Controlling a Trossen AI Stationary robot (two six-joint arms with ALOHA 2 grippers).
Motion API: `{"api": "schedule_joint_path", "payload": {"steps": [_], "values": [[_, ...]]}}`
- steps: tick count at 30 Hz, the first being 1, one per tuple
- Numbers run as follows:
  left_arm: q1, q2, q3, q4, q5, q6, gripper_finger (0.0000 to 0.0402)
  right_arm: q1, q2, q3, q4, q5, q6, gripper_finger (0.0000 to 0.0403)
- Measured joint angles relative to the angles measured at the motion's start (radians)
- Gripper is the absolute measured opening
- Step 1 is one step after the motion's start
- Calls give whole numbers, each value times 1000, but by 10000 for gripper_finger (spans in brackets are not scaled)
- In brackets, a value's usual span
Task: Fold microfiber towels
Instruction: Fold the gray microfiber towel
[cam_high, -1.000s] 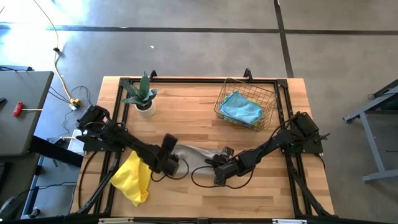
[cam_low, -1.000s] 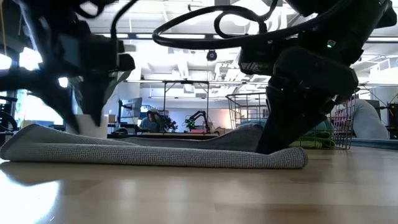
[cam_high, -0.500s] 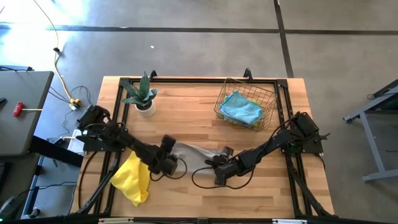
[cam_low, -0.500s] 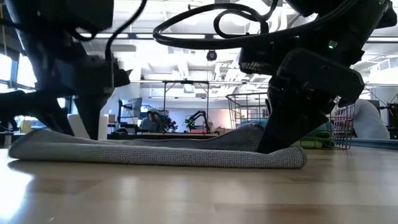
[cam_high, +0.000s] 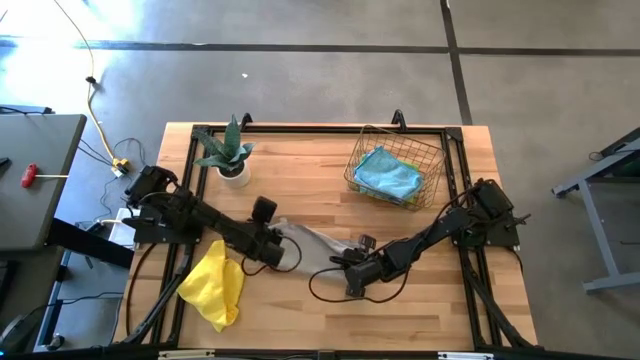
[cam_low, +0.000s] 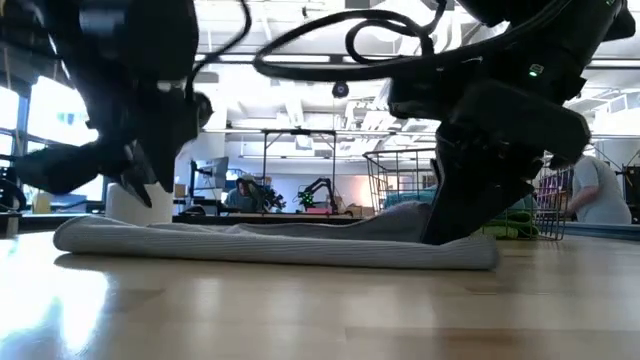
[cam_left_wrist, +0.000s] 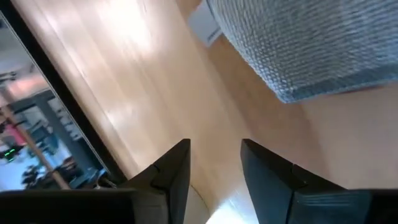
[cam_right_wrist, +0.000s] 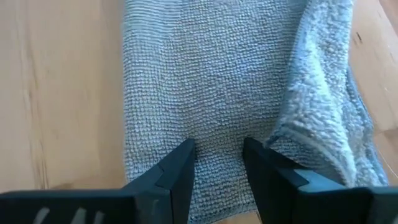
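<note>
A grey microfiber towel lies folded along its length on the table's middle. My right gripper stands on its right end with its fingers a little apart. My left gripper is open over bare wood beside the towel's left end, whose corner lies ahead of the fingers. In the low view it hangs just above that end. A yellow towel lies crumpled at the near left. A light blue towel sits in the wire basket. My right gripper rests both fingertips on the grey towel's top layer near its right end, coming down at a slant from the table's right. Flat towel shows in the gap between them, nothing pinched. The towel lies on the table, with a loose flap beside one finger.
A potted plant stands at the far left and the wire basket at the far right. Bare wood lies in front of the grey towel, toward the near edge. Black rails run along the table's sides.
My left gripper has moved toward the table's far edge and tipped further down. The grey towel's left end has slid toward the far edge with it, so the towel now lies slanted. Its right end has stayed under my right gripper.
</note>
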Motion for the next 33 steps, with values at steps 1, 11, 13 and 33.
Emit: {"api": "schedule_joint_path", "payload": {"steps": [1,11,13,33], "values": [[-10,-3,21,-17,14,-9,131,-1,-8,3,-15,3,-6,135],[-133,-7,159,184,251,1,131,-74,-41,14,-261,252,-18,135],[-148,-7,159,207,286,8,131,-90,-41,18,-367,292,44,135],[-63,55,121,240,386,66,131,140,-46,229,-566,121,355,126]]}}
